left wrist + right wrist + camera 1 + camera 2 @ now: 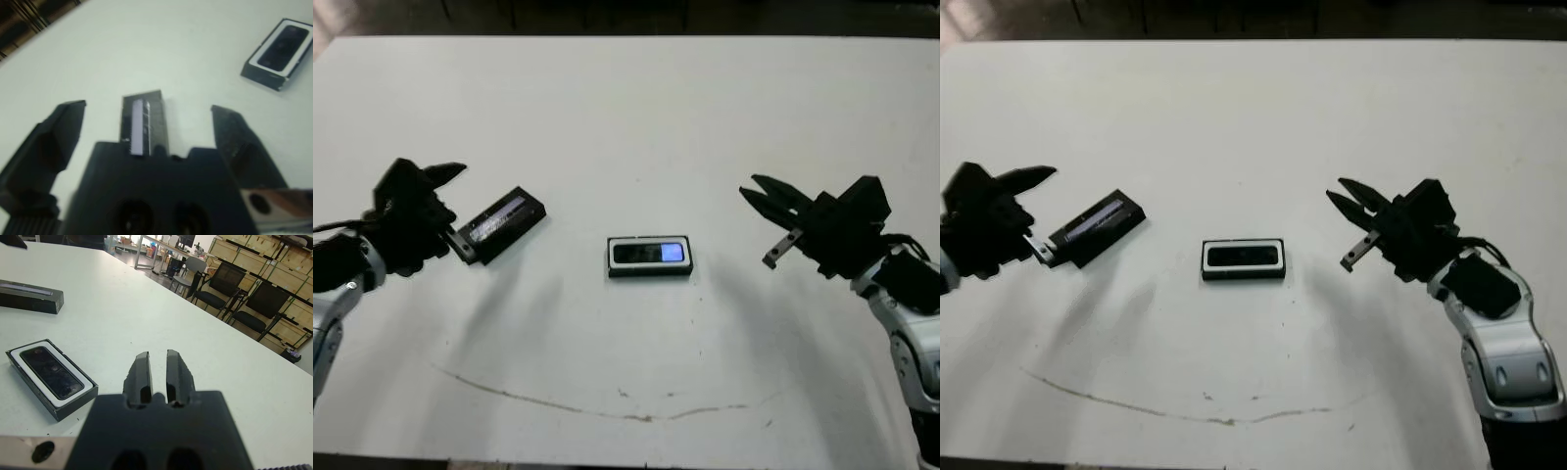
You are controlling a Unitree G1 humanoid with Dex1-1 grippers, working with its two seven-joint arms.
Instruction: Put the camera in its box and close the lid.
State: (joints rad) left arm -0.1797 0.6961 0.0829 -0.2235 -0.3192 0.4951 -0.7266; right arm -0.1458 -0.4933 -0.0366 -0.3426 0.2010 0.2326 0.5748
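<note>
The camera point(649, 253) is already seated in the box point(649, 270), which sits at mid-table, so the first half of the job can be judged done. The lid point(503, 221) is not yet on; it lies well apart from the box, toward the robot's left, framed between the spread fingers of the left gripper point(146, 134) but not gripped. The right gripper point(157, 373) is held off to the other side, fingers nearly closed on nothing. The white table point(626, 108) is marked by a faint brown arc near the front edge; chairs and wooden crates are seen beyond.
</note>
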